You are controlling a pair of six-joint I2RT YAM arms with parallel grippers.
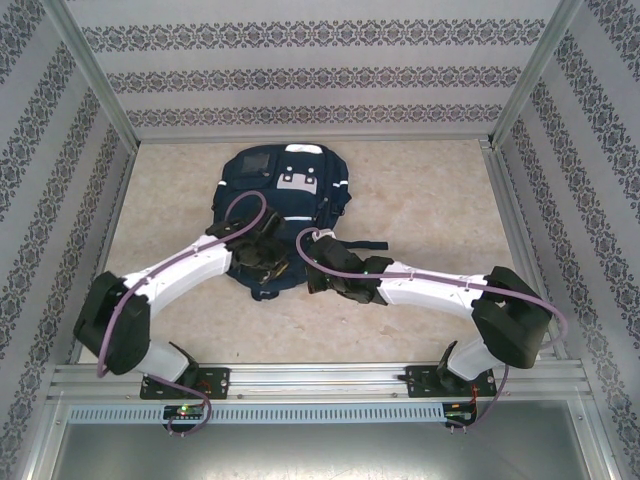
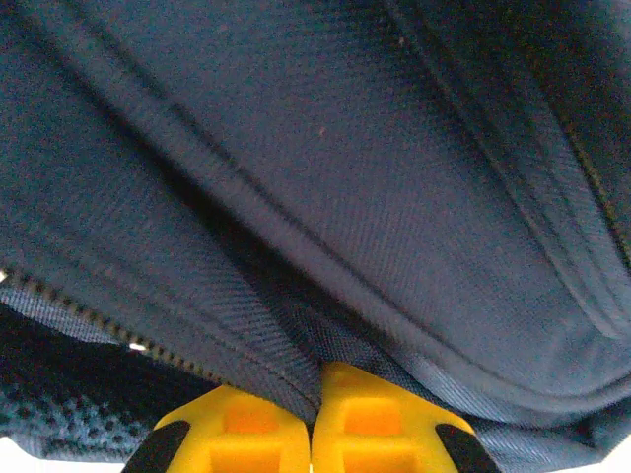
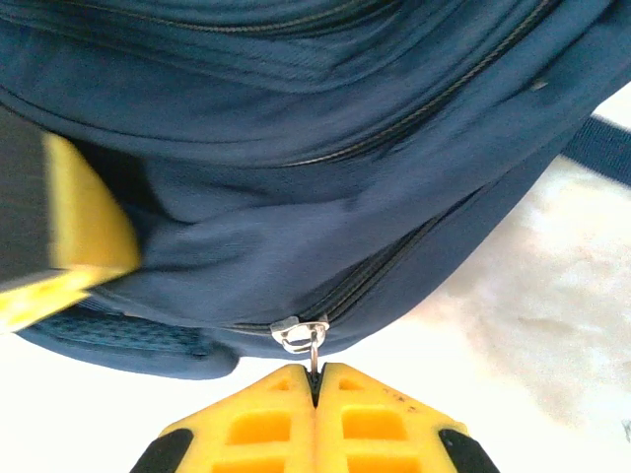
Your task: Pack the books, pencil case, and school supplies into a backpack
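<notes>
Navy-blue fabric backpack (image 1: 285, 190) lies flat on the pale tabletop (image 1: 430, 210), left gripper (image 2: 315, 389) pinched shut on its cloth, right gripper (image 3: 315, 384) clamped on the small silver zipper pull (image 3: 300, 335), which could slip free if slack fabric jams the slider.

Beige marbled table (image 1: 420, 200); navy backpack (image 1: 290, 205) lying flat, centre-left.

Beige marbled table (image 1: 430, 200). Striped patterned walls (image 1: 300, 70) left, right and far. Metal posts (image 1: 92, 75) at far corners, metal rail (image 1: 320, 378) along near edge.
</notes>
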